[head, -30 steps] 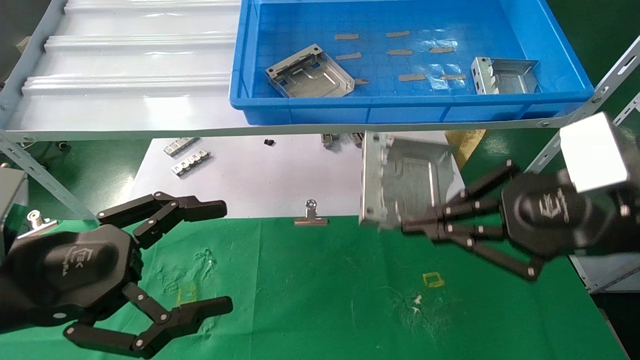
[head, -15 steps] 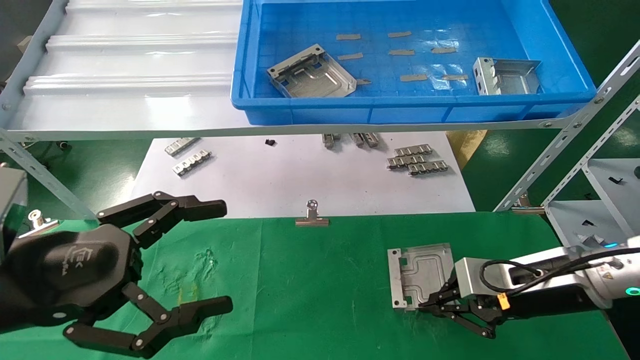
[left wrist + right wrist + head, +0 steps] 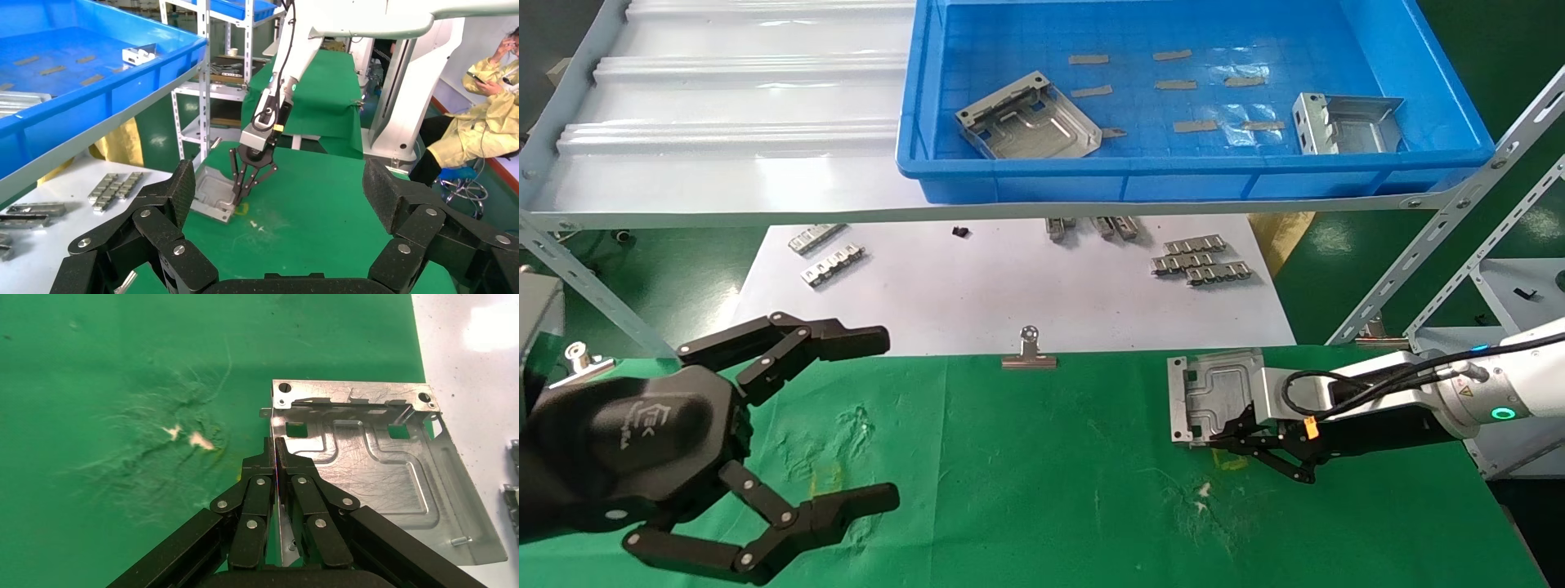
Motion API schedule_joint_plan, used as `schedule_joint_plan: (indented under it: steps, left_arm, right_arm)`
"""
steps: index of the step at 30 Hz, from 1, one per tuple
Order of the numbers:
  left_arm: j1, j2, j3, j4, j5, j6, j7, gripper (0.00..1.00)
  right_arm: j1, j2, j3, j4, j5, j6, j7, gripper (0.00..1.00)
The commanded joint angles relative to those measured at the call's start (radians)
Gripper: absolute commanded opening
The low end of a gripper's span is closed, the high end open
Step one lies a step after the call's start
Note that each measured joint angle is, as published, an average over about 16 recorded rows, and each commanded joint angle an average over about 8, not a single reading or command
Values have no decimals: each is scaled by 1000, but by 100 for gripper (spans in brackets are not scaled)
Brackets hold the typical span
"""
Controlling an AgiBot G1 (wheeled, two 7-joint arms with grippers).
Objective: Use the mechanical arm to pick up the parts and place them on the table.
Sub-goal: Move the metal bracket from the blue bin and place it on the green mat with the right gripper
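Observation:
The right arm, white and silver with a green ring light, reaches in from the right. My right gripper is shut on the side flange of a silver sheet-metal bracket. The right wrist view shows the thin flange pinched between my gripper, with the bracket flat beside it. The bracket lies low on the green table at its far edge, next to the white sheet. The left wrist view shows it too. Two more brackets lie in the blue tray. My left gripper is open and idle at the near left.
The blue tray sits on a shelf above the far side. The white sheet holds narrow toothed metal strips. A silver binder clip lies at the cloth's far edge. Slotted shelf struts stand at the right.
The right gripper lowered the bracket from over the white sheet down to the green table, then shifted it toward the cloth's far edge. The left arm has not moved.

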Motion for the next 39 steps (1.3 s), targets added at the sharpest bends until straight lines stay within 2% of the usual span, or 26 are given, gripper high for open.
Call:
schedule_joint_plan:
  steps: [1, 8, 10, 11, 12, 17, 19, 30, 39]
  left_arm:
    - [0, 0, 0, 0, 0, 0, 0, 100]
    - [0, 0, 0, 0, 0, 0, 0, 100]
    - [0, 0, 0, 0, 0, 0, 0, 100]
    - [0, 0, 0, 0, 0, 0, 0, 100]
    - [0, 0, 0, 0, 0, 0, 0, 100]
    - [0, 0, 0, 0, 0, 0, 0, 100]
    - [0, 0, 0, 0, 0, 0, 0, 100]
    - [0, 0, 0, 0, 0, 0, 0, 100]
    - [0, 0, 0, 0, 0, 0, 0, 100]
  right_arm:
    - [15, -9, -2, -37, -4, -12, -19, 0]
    - [32, -14, -14, -119, -13, -104, -54, 0]
    - [31, -21, -22, -137, -22, -118, -64, 6]
    - [30, -25, -28, -144, -29, -123, -70, 12]
    - [28, -31, -34, -151, -38, -127, -75, 23]
    - [29, -59, -65, -182, -79, -128, -99, 84]
    - [34, -67, -70, -194, -87, -122, -108, 99]
    - [55, -82, -62, -249, -76, -102, -140, 100]
    - [99, -54, -28, -276, -23, -167, -92, 100]
